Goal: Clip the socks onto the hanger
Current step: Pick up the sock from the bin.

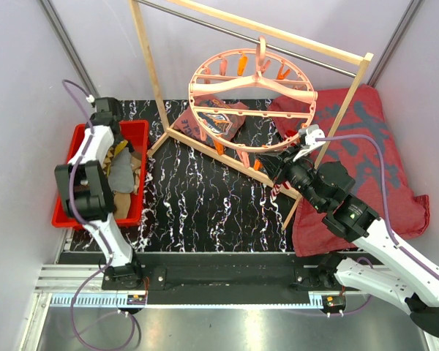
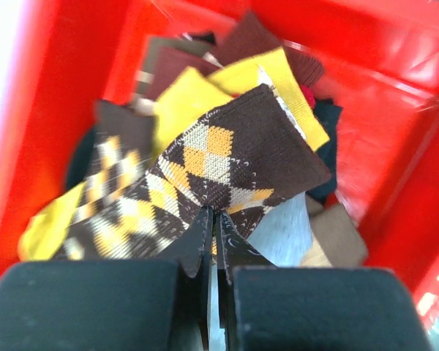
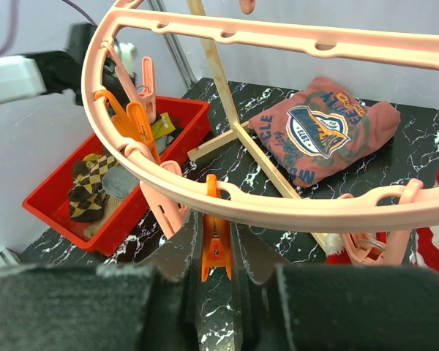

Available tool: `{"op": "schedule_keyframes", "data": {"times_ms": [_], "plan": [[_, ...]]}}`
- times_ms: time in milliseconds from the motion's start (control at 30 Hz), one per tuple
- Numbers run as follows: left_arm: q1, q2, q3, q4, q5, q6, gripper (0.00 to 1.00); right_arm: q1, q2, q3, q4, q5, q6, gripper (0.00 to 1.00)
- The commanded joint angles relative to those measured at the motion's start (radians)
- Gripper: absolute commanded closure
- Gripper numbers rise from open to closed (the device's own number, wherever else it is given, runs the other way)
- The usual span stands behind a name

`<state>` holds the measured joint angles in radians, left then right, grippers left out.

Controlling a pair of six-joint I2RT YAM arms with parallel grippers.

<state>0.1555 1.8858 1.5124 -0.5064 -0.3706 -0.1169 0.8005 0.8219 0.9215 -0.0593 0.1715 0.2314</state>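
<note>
Left wrist view: gripping argyle sock (image 2: 227, 153) in red bin (image 2: 395, 146) with left gripper (image 2: 214, 217); right wrist view: squeezing orange clip (image 3: 216, 250) on hanger (image 3: 278, 206) with right gripper (image 3: 216, 241).

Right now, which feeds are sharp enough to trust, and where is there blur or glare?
Left wrist: argyle sock sharp at centre, red bin around it smeared, white glare on its right wall. Right wrist: hanger ring and orange clip crisp, the right end effector body soft up close. Top external: evenly lit and sharp throughout.
</note>
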Motion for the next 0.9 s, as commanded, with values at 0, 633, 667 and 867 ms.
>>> {"op": "schedule_keyframes", "data": {"times_ms": [0, 633, 667, 867], "plan": [[0.007, -0.184, -0.043, 0.034, -0.030, -0.009, 1.00, 0.005, -0.007, 0.005, -0.017, 0.000, -0.020, 0.87], [-0.120, -0.867, -0.241, -0.018, 0.332, -0.064, 1.00, 0.006, -0.001, 0.017, -0.010, 0.022, -0.023, 0.88], [-0.128, -0.913, -0.242, -0.017, 0.390, -0.070, 1.00, 0.006, 0.000, 0.017, -0.011, 0.022, -0.018, 0.88], [-0.183, -1.048, -0.247, -0.014, 0.626, -0.133, 1.00, 0.006, 0.011, 0.022, -0.011, 0.020, 0.000, 0.88]]}}
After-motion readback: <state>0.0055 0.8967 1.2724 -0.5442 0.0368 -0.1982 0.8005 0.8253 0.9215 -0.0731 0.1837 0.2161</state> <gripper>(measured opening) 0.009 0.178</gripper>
